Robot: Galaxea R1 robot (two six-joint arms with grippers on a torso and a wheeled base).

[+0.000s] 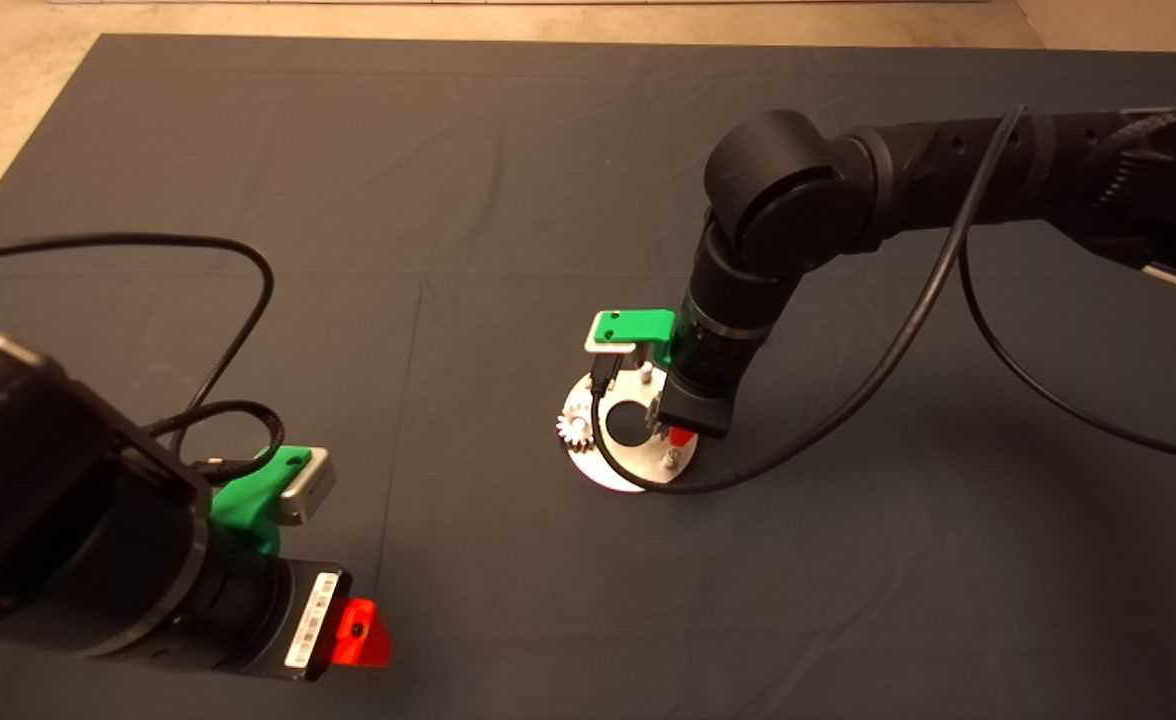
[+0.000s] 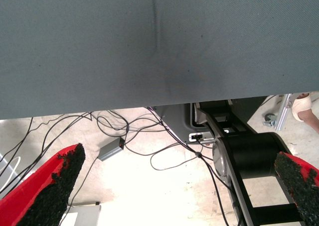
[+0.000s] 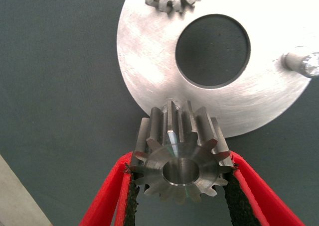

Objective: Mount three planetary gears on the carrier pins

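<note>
Dark mat (image 1: pixel 508 180) w/ creases; beige floor (image 2: pixel 164 191), loose cables (image 2: pixel 124 136) underneath.

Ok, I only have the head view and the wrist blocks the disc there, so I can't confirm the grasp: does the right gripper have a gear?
Observer: Yes. The right wrist view shows the right gripper shut on a planetary gear, pads on opposite teeth.
Operator: Where is it relative to the disc?
Observer: Over the disc rim, bore facing the camera.
Operator: Any free pin there?
Observer: Two bare carrier pins, one off to one side of the held gear.
</note>
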